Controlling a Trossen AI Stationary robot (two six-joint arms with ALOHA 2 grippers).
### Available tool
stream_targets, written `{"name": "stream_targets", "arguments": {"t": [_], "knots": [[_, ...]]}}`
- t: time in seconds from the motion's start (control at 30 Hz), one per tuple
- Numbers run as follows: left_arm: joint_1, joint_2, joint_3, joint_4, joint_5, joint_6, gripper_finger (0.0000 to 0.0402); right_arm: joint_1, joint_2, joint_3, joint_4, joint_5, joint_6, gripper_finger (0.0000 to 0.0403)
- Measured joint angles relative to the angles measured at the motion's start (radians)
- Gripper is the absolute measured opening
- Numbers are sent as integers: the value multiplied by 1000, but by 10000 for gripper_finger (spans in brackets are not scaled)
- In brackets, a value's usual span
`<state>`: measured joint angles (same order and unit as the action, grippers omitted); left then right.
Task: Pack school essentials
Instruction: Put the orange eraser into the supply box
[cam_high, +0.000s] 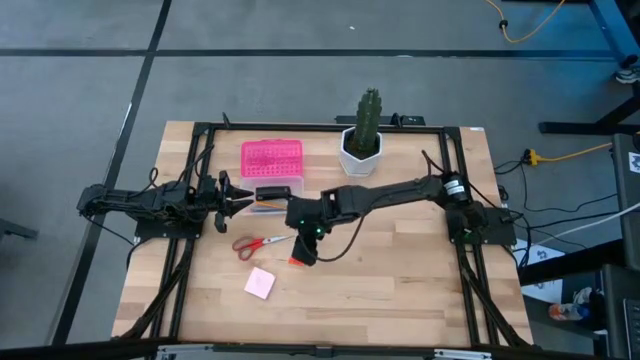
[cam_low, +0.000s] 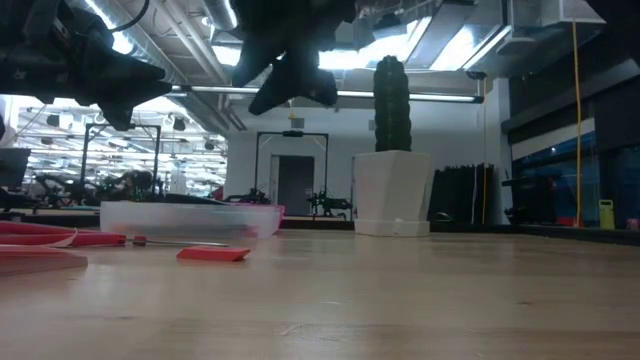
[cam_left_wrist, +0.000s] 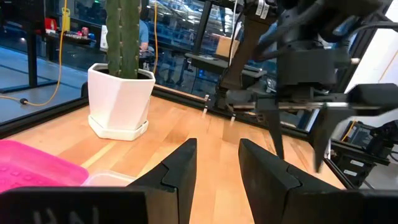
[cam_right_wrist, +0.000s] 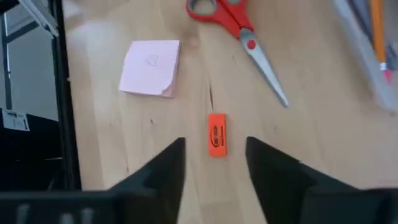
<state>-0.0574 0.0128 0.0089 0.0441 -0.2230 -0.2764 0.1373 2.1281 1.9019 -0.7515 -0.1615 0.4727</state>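
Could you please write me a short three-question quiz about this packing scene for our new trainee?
1. True or false: the right gripper holds the scissors.
2. Which item lies directly below the right gripper's open fingers: A pink pad, B orange-red piece, C cactus?
3. Where is the left gripper?

Key: 1 false, its fingers are open and empty. 2 B. 3 Beside the clear box, open, holding nothing.

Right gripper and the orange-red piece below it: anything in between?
Nothing. In the right wrist view the open right gripper hangs over the orange-red piece with only bare table around it.
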Motion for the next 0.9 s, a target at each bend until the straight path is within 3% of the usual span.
{"name": "stream_targets", "arguments": {"t": [0.13,0.27,0.4,0.6,0.9], "knots": [[0,0,0,0,0,0,114,23,0,-36,117,2,18,240],[0,0,0,0,0,0,114,42,0,-95,247,11,-71,270],[0,0,0,0,4,0,114,55,-2,-168,359,18,-87,274],[0,0,0,-1,8,0,114,59,0,-264,354,134,-86,274],[0,0,0,-1,8,1,114,90,109,-165,307,190,-118,274]]}}
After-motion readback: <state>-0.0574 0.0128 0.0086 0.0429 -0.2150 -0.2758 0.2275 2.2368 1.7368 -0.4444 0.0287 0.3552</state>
